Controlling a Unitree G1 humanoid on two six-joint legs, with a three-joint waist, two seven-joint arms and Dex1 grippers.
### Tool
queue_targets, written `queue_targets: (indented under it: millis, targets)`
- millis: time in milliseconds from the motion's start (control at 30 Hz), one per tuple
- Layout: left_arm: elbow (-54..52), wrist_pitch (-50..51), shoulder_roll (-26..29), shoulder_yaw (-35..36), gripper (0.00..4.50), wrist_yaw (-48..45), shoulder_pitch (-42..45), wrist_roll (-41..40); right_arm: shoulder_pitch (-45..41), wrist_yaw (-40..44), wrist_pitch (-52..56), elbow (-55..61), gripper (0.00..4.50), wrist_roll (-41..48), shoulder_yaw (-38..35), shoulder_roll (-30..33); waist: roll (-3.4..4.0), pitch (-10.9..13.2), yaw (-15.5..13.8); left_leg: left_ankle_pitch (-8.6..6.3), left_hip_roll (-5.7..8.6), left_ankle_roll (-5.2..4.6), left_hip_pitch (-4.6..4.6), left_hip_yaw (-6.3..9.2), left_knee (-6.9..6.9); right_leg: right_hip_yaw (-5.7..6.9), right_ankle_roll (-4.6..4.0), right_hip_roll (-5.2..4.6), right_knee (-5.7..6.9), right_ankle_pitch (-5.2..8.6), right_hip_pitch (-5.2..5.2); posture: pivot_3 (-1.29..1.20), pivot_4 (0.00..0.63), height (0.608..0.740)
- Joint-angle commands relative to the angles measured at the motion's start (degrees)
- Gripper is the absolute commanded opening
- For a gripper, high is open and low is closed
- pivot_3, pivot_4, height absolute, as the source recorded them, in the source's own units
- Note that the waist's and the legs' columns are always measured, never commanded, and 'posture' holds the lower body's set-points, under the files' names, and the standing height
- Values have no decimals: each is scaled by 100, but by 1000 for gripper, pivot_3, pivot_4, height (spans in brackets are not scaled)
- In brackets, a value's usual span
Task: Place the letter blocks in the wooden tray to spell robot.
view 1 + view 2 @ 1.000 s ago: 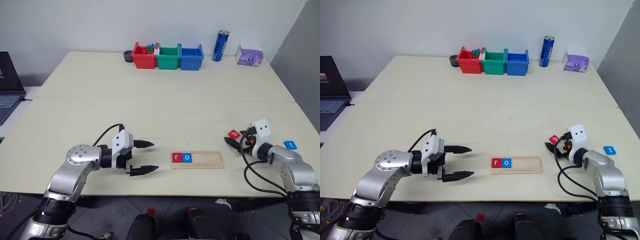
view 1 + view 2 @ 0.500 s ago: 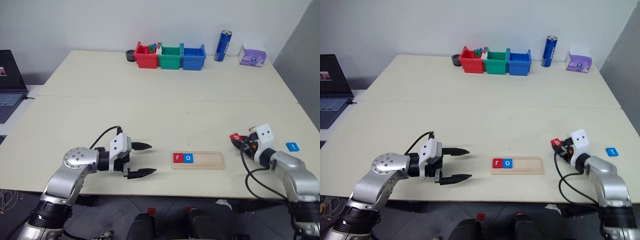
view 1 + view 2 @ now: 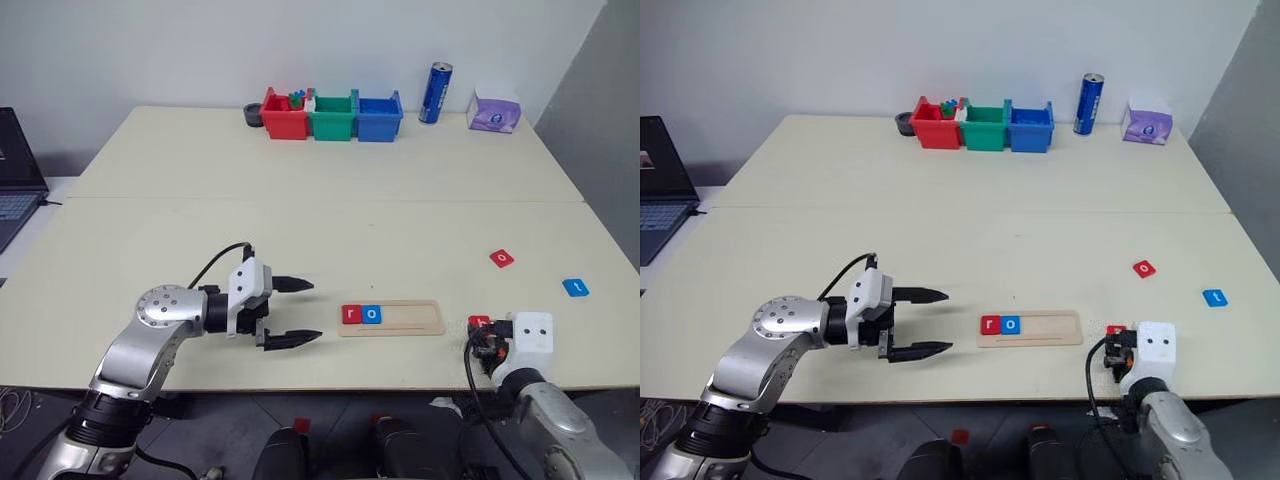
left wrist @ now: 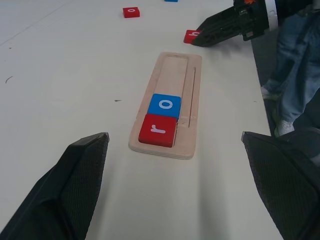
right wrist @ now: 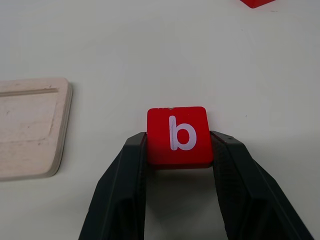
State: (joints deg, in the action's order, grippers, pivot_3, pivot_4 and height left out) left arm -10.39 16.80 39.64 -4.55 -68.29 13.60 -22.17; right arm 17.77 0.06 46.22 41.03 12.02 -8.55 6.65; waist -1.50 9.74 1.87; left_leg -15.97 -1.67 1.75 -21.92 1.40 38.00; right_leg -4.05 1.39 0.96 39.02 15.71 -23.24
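From the head views, the wooden tray [image 3: 391, 318] is seen near the table's [image 3: 320, 200] near edge, with a red "r" block [image 3: 351, 314] and a blue "o" block [image 3: 371, 314] at its left end. The left gripper [image 3: 290, 312] hangs left of the tray, fingers spread. A red "o" block [image 3: 502, 259] and a blue "t" block [image 3: 575, 288] lie farther right.

In the left wrist view, the two seated blocks are shown side by side.

In the right wrist view, the red "b" block [image 5: 178, 135] is pinched by the right gripper [image 5: 178, 150], just right of the tray.
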Motion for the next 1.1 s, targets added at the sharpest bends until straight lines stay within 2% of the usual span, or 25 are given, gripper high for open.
queue_targets:
  millis: [33,233,300,433,567,733,900,1100]
  targets:
    - [-39,-93,19,4,4500,-24,101,-7,16,-199,72,12,1810,-22,-57,-211,-1,-1,0,0,0,0,-2,0,0,0,-2,0,0,1,0,0,150,740]
    - [-22,-148,-14,-12,4500,30,67,40,-300,-147,19,261,3957,130,-309,-242,0,0,0,0,1,0,-2,1,-1,-1,-2,-1,-1,1,0,0,150,740]
    - [-35,-161,-21,-12,4500,48,40,50,-431,73,129,476,4439,266,-499,22,2,2,1,0,2,0,-2,0,-1,-2,-2,-1,-1,1,-1,0,150,740]
    - [-70,-182,-12,-10,4500,71,-16,65,-700,1252,331,536,4439,824,-1011,1310,5,5,2,0,6,-1,-5,-3,-1,-3,-1,-1,-4,1,-2,0,150,740]
    - [-127,-214,-37,-110,4500,94,-31,142,-725,3271,207,186,4439,1630,-1164,3025,4,8,0,-1,8,-2,-3,-9,-1,2,-1,1,-5,1,1,0,150,740]
    - [-199,-106,-94,-228,4500,186,86,134,-832,4661,-906,-1043,4439,1189,-651,4301,-5,13,-3,-1,11,-2,-6,-9,-2,6,-2,14,-6,1,5,0,150,740]
    - [-265,-57,-132,-314,4500,253,144,153,-1309,5195,-1788,-2280,4439,693,-121,4706,-11,17,-1,-1,11,-2,-6,-15,2,6,-1,11,-5,0,4,0,150,740]
    - [-302,-46,-124,-389,4500,283,159,201,-1866,5865,-2182,-3141,4439,476,356,4949,-12,18,-5,-1,8,-2,-6,-13,2,5,-1,7,-5,0,4,0,150,740]
